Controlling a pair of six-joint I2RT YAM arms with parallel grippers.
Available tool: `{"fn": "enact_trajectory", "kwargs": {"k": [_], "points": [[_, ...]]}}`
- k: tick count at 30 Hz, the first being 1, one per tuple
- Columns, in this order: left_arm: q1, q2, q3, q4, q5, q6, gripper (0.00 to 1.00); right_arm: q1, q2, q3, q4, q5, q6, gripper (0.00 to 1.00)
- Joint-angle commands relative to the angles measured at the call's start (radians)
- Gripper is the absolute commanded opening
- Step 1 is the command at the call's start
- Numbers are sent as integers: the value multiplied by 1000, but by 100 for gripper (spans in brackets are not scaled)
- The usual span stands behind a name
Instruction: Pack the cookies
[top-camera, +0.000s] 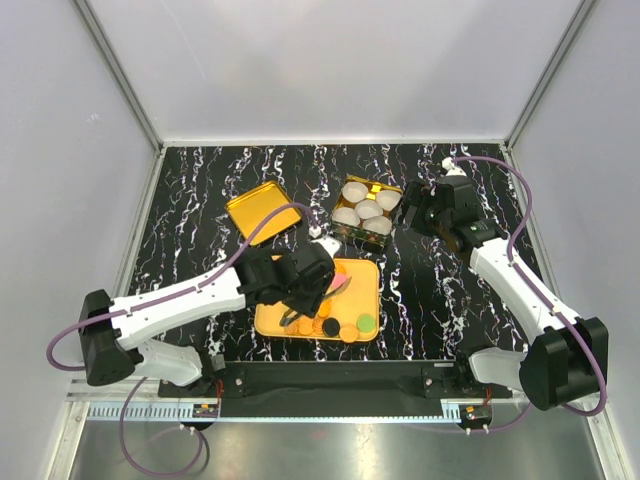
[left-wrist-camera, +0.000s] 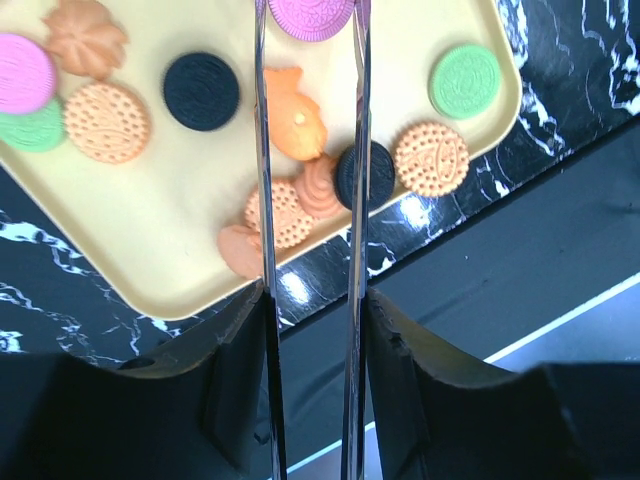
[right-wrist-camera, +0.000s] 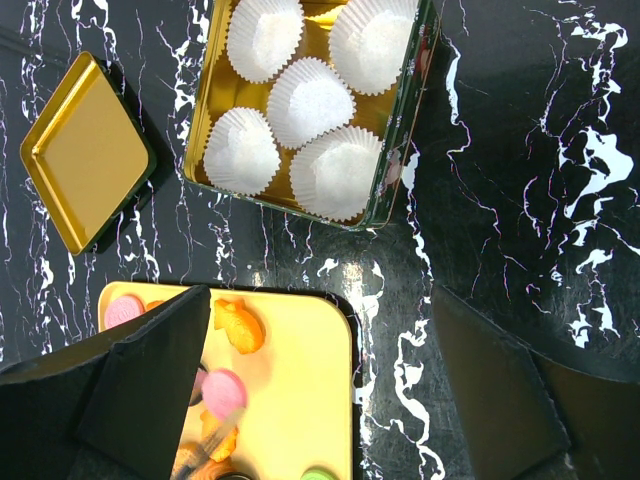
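Pickup: my left hand (left-wrist-camera: 310, 8) pinches a pink cookie (left-wrist-camera: 312, 20) over the tray (left-wrist-camera: 190, 225); right hand (right-wrist-camera: 325, 385) spread wide. Next I must carry it to a paper cup (right-wrist-camera: 310, 100).

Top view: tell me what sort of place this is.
Most likely a robot lab test cell: plain white walls on metal framing enclose a marbled black table, the left arm and right arm are bolted at its near edge, and the left gripper holds a pink cookie above a yellow tray.
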Motion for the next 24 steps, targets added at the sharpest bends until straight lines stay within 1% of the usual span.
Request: {"fn": "enact_trajectory", "kwargs": {"k": [1,7,11,12,15,16,17,19,21,22,24], "points": [[60,-35,83,26,-25,55,44,6,-23,14,11,27,-15,100],[198,16,227,49,7,151,44,6,-34,26,0,33,-11,100],[290,115,362,84,24,209,45,4,-45,48,-20,32,-6,100],[321,164,414,107,29,227,45,6,-48,51,-21,32,-6,100],[370,250,509,150,49,255,45,6,-63,52,-30,27,0,100],[378,316,534,157,55,258,45,6,-66,55,-37,24,2,100],[386,344,582,163,61,263,45,6,-73,57,-43,22,0,100],[393,424,617,190,59,284,45,6,-76,64,-57,22,-4,100],[401,476,671,198,55,296,45,6,-85,69,-64,27,-11,100],[404,526,694,198,58,299,45,6,-86,74,-72,32,-14,100],[410,565,738,198,53,304,45,6,-89,74,-75,35,-17,100]]}}
